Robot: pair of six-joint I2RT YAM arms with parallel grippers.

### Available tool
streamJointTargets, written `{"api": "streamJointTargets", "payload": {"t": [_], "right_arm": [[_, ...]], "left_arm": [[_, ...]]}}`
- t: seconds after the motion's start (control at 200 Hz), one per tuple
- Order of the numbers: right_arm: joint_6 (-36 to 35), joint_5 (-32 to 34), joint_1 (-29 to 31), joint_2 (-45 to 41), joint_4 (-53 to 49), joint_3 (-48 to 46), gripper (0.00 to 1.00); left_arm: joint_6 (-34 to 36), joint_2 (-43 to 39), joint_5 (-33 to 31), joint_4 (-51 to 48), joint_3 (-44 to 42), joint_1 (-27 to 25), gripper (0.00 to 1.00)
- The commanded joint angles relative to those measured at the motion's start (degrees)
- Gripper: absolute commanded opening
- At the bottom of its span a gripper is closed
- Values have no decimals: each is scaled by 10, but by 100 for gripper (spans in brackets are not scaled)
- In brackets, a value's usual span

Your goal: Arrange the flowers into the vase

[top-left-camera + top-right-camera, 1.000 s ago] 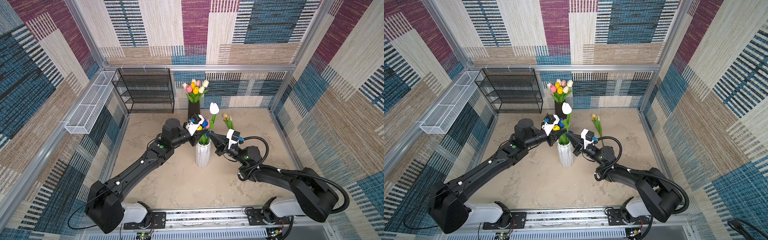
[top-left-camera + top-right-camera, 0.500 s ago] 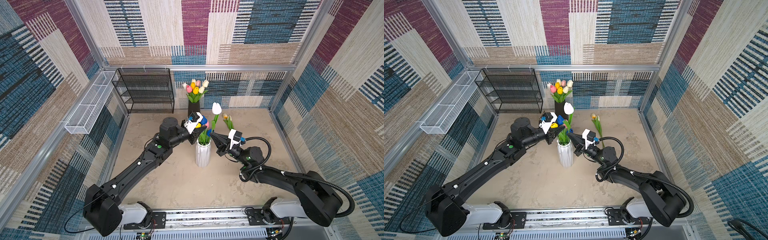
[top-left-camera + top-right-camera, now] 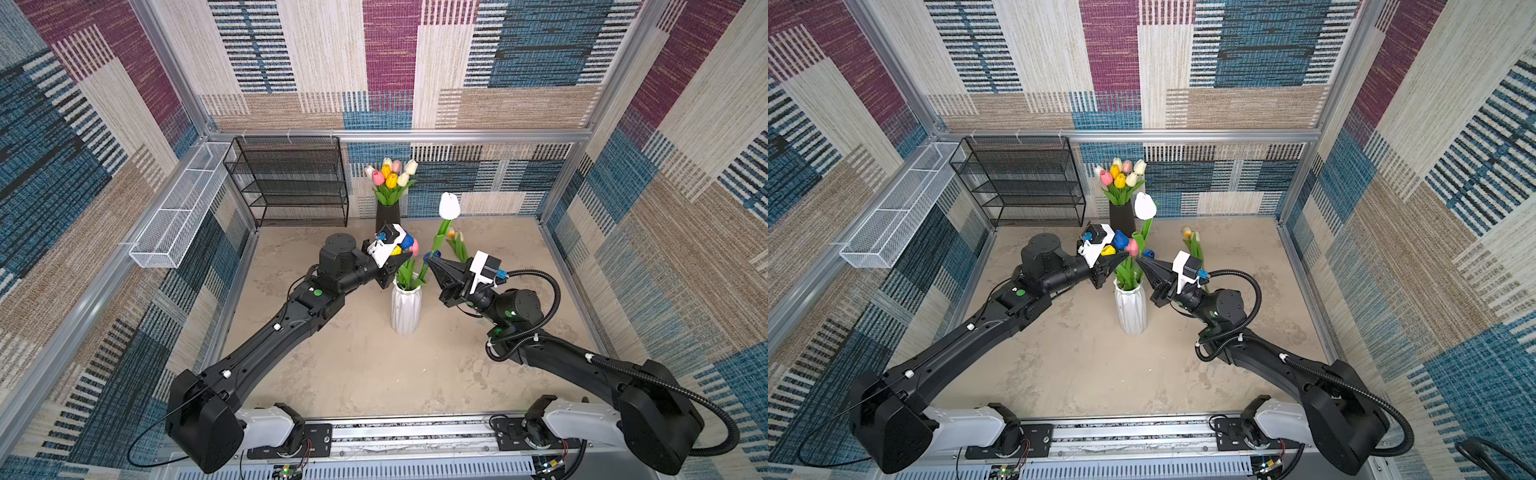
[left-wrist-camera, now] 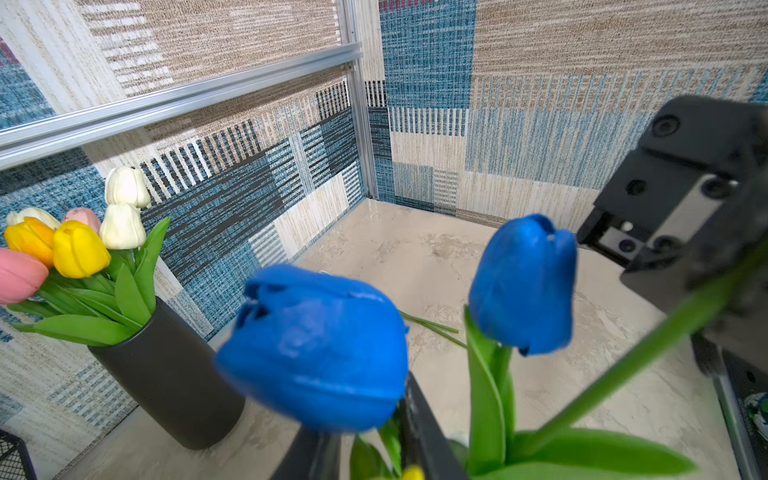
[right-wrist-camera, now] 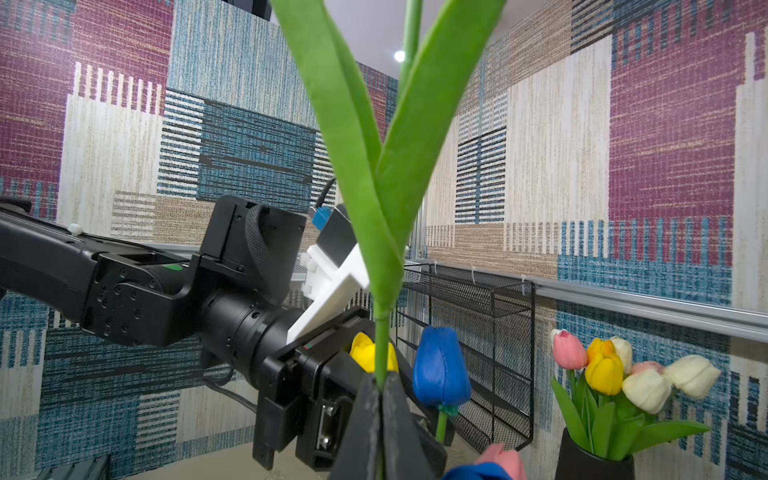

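Beige mottled tabletop (image 3: pixel 353 365), patchwork walls (image 3: pixel 324 62). Black vase (image 3: pixel 387 216) at 12 o'clock from white vase (image 3: pixel 406 309). Right gripper (image 3: pixel 431 262) clamped on white tulip (image 3: pixel 449 205) stem. Left gripper (image 3: pixel 403 262) jaw state: part shut.

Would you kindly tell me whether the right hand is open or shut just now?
Shut: in the right wrist view the right hand is pinched together on the green stem of the white tulip, with no gap showing.

Tabletop (image 3: pixel 357 365): white vase (image 3: pixel 406 309), black vase (image 3: pixel 387 216), rack (image 3: pixel 291 183)

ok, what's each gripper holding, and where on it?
Right gripper pinches the white tulip by its stem, below the leaves. Left gripper: cannot tell, a blue tulip hides one fingertip.
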Motion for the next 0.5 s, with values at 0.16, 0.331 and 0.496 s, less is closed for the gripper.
{"api": "streamJointTargets", "payload": {"t": [0.16, 0.331, 0.496], "right_arm": [[7, -11, 3, 18, -3, 25, 0], [-16, 24, 7, -2, -17, 35, 0], [-34, 25, 12, -9, -48, 45, 0]], "left_arm": [[-1, 3, 8, 13, -2, 0, 27], [-1, 4, 9, 16, -3, 0, 27], [-1, 3, 9, 15, -4, 0, 27]]}}
